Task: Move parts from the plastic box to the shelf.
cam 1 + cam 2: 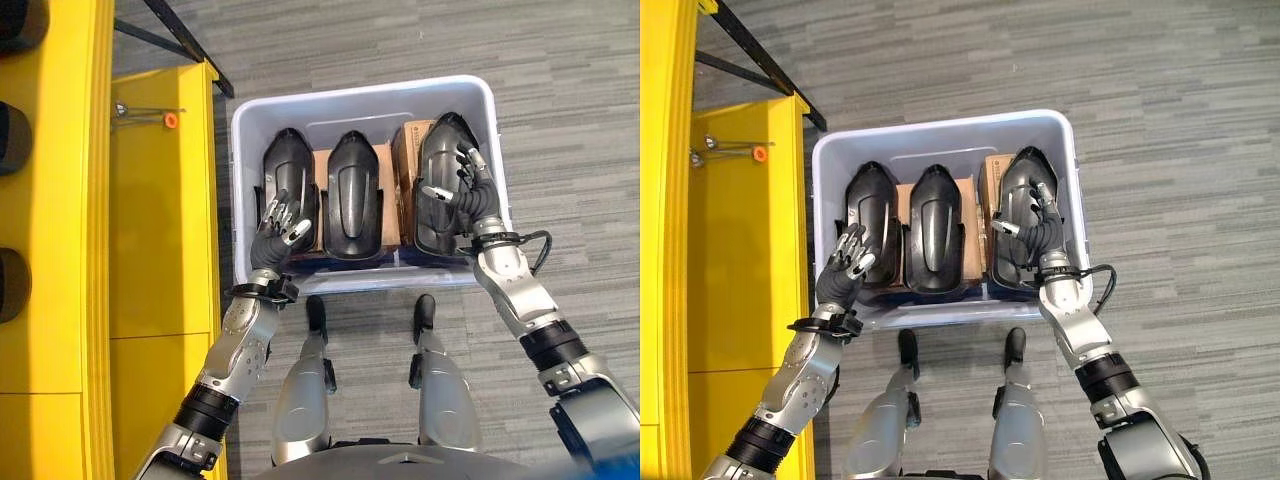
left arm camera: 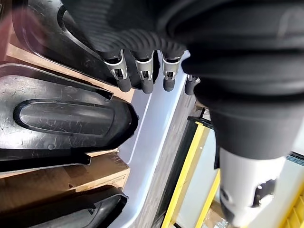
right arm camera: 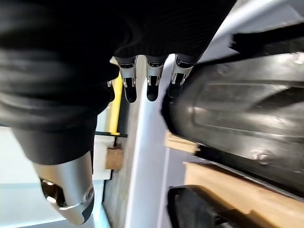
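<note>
A pale plastic box (image 1: 360,90) on the floor holds three black moulded parts side by side: left part (image 1: 290,160), middle part (image 1: 352,195) and right part (image 1: 440,150), with cardboard (image 1: 405,150) between them. My left hand (image 1: 280,225) hovers over the near end of the left part, fingers relaxed and open; its fingers (image 2: 145,76) show straight by the box wall (image 2: 147,142). My right hand (image 1: 468,195) hovers over the right part, fingers spread along its outer edge and thumb across its face. Its fingers (image 3: 152,80) reach beside the part's rim (image 3: 237,118).
A yellow shelf (image 1: 60,200) runs along my left, with dark rounded objects (image 1: 10,135) at its far edge. An orange-tipped metal pin (image 1: 170,120) sticks out near the shelf's black brace (image 1: 190,45). Grey carpet (image 1: 560,60) surrounds the box.
</note>
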Robot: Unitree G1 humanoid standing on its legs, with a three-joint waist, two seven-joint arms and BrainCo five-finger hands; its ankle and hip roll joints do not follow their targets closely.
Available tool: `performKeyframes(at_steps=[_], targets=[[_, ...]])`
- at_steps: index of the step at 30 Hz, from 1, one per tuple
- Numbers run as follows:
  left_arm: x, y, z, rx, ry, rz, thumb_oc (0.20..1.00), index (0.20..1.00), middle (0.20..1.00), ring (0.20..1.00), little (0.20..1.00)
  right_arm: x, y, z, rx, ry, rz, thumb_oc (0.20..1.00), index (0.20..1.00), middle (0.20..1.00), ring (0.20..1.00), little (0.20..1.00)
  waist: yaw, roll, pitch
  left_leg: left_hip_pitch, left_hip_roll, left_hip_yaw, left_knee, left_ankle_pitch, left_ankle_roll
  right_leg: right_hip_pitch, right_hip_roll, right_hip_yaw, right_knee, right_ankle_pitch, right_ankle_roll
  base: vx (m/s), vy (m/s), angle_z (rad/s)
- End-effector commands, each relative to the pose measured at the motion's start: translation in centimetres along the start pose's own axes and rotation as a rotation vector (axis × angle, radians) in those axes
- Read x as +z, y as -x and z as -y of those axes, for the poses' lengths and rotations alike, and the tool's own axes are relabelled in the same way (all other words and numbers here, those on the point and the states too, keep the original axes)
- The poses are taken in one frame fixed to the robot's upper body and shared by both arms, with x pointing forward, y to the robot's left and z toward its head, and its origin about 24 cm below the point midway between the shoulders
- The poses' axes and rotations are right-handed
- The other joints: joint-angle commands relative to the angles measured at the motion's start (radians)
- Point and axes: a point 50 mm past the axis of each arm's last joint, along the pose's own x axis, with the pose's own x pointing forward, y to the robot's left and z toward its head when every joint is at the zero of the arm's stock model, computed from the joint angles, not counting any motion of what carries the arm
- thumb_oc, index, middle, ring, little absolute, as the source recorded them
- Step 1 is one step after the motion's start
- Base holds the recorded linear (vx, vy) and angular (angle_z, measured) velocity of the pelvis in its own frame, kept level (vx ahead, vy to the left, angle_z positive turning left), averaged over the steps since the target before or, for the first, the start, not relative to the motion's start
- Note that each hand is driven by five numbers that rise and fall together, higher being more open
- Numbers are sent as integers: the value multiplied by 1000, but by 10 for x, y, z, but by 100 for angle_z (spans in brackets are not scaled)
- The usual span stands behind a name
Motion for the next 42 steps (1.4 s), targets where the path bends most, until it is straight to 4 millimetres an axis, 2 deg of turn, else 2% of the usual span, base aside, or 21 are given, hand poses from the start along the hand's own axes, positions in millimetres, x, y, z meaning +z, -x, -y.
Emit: performKeyframes(at_steps=[1, 9, 13, 20, 27, 30, 37, 42], targets=[[17, 3, 11, -56, 4, 97, 1000, 1000, 1000, 1000, 1000, 25, -10, -4, -35, -13, 128, 1000, 1000, 1000, 1000, 1000, 10, -32, -36, 5, 30, -35, 75, -93, -16, -36, -81, -44, 11, 10, 35, 0, 0, 0], [18, 0, 23, -90, 26, 104, 1000, 1000, 1000, 1000, 1000, 19, -27, 2, -111, 38, 80, 1000, 1000, 1000, 1000, 1000, 21, -20, -15, -32, 21, -47, 81, -84, -14, -66, -85, -40, 13, 13, 31, 0, 0, 0], [16, -2, 28, -108, 33, 91, 1000, 1000, 1000, 1000, 1000, 6, -37, 7, -173, 105, -3, 1000, 1000, 1000, 1000, 1000, 31, -9, -3, -38, 18, -50, 74, -78, -11, -77, -83, -36, 15, 13, 29, -3, -2, 1], [15, -5, 37, -145, 35, 84, 1000, 1000, 1000, 1000, 1000, -7, -43, -2, -122, 150, -89, 1000, 1000, 1000, 1000, 1000, 38, 0, 10, -43, 15, -58, 68, -73, -9, -86, -81, -36, 24, 9, 25, -3, -1, 1], [16, -8, 41, -161, 26, 97, 1000, 1000, 1000, 1000, 1000, -14, -36, -28, 17, 210, -100, 1000, 1000, 1000, 1000, 1000, 38, -4, 19, -51, 13, -67, 74, -74, -6, -93, -82, -34, 30, 7, 24, 0, 0, 0], [17, -8, 40, -154, 24, 102, 1000, 1000, 1000, 1000, 1000, -24, -23, -46, 98, 204, -123, 1000, 1000, 1000, 1000, 1000, 36, -8, 19, -58, 12, -74, 81, -76, -5, -93, -83, -35, 35, 2, 24, 0, 0, 0], [21, -8, 38, -140, 16, 125, 1000, 1000, 1000, 1000, 1000, -30, -12, -56, 153, 237, -122, 1000, 1000, 1000, 1000, 1000, 36, -16, 21, -73, 10, -83, 90, -79, -5, -99, -84, -36, 36, 1, 24, 4, -3, 4], [20, -8, 38, -134, 18, 124, 1000, 1000, 1000, 1000, 1000, -27, -12, -53, 143, 259, -95, 1000, 1000, 1000, 1000, 1000, 34, -17, 20, -78, 9, -84, 94, -80, -5, -102, -83, -37, 35, 1, 23, 2, 0, 1]])
